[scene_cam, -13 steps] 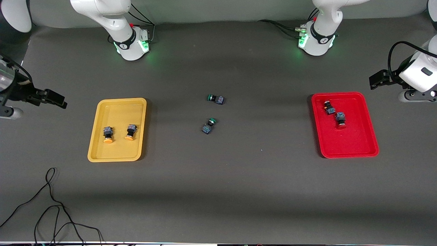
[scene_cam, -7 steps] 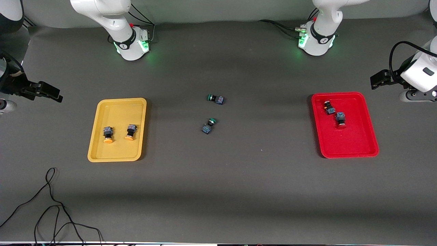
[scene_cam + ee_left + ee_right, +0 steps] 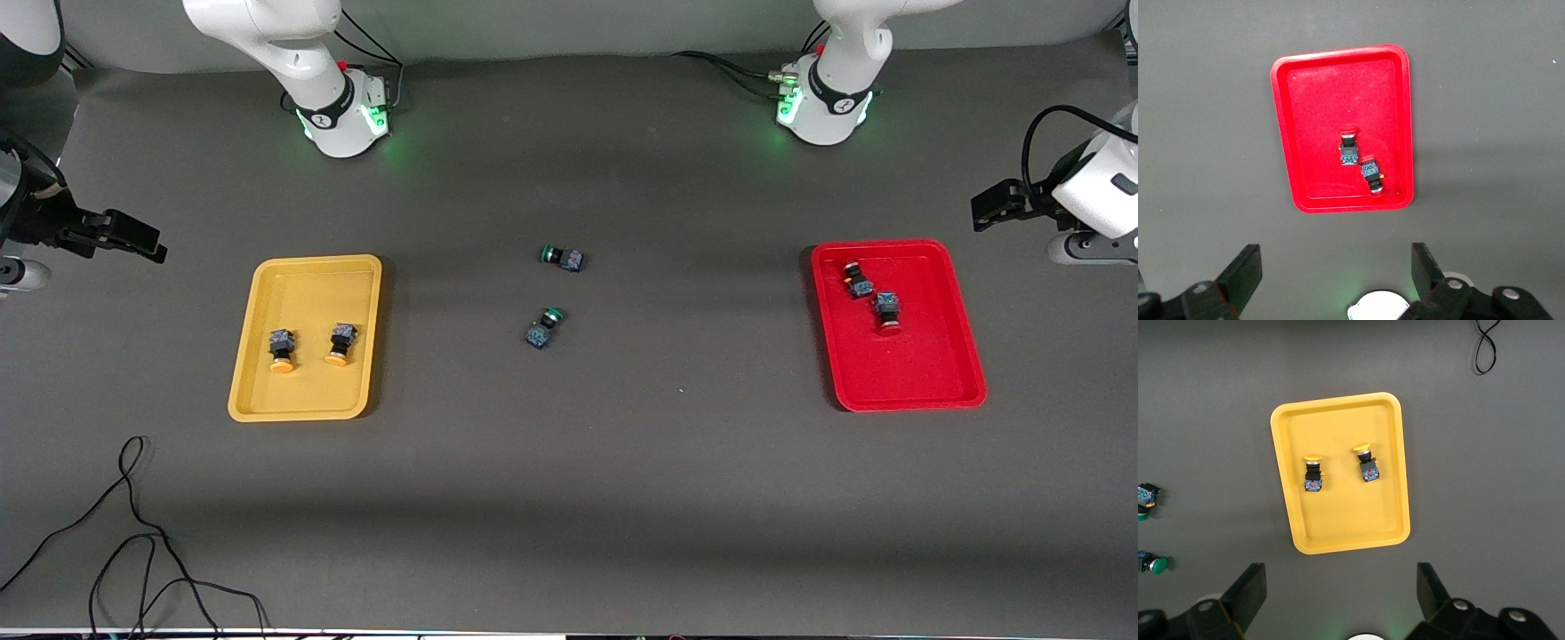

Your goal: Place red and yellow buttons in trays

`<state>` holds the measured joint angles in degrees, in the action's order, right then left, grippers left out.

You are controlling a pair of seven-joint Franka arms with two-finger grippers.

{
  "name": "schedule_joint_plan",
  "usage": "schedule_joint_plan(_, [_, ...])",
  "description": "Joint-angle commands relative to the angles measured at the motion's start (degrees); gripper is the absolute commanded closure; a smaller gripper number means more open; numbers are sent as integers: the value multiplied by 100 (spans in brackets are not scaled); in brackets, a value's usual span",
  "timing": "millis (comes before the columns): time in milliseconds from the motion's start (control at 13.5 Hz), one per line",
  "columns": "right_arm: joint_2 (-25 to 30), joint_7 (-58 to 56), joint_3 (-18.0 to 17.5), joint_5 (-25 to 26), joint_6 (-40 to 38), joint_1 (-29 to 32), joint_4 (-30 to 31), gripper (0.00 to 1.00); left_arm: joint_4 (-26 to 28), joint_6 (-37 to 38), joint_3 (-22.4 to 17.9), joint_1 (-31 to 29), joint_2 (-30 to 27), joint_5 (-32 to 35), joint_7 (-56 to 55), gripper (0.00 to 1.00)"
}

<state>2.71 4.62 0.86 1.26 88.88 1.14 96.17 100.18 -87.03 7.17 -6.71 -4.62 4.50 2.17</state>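
Both yellow buttons (image 3: 309,347) lie in the yellow tray (image 3: 267,400), both red buttons (image 3: 871,298) in the red tray (image 3: 960,373). The left hand (image 3: 1331,267) and right hand (image 3: 1338,587) hang wide and empty over the tabletop's (image 3: 622,462) ends.

No words, numbers or brand names can be read anywhere. Each robot base (image 3: 342,111) wears a dark band with a small white round mark, perhaps a logo, too small to make out.
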Motion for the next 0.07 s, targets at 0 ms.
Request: schedule_joint_plan(0, [-16,-111,28,-108,-99,-17,-81,0,-131,169,-5,-24,14,-46,117,0])
